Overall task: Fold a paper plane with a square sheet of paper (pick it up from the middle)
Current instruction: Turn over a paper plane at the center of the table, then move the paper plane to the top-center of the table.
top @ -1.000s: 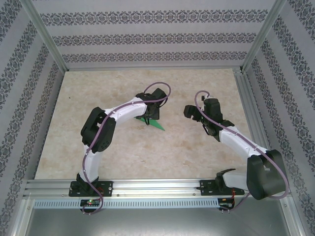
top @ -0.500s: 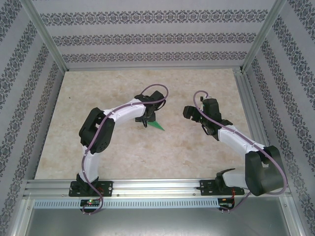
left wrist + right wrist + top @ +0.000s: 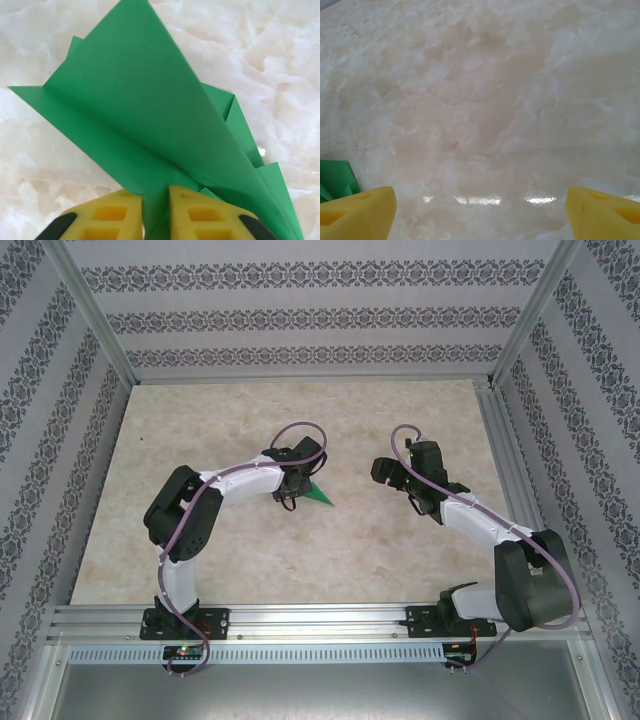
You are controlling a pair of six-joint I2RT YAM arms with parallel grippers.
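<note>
You are seeing the left gripper (image 3: 156, 212) pinching the folded green paper plane (image 3: 135, 110) between its two nearly closed yellow fingers (image 3: 107, 216), its layered wings fanning out away from them against the pale marbled table (image 3: 280, 60).

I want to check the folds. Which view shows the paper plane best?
Left wrist: the plane is close, its creases and layers clear, pinched by the left gripper. The top view shows its tip; the right wrist, one corner.

The scene is evenly and brightly lit; soft shadows are cast, and a glare streak is seen on the worktop (image 3: 490, 200).
</note>
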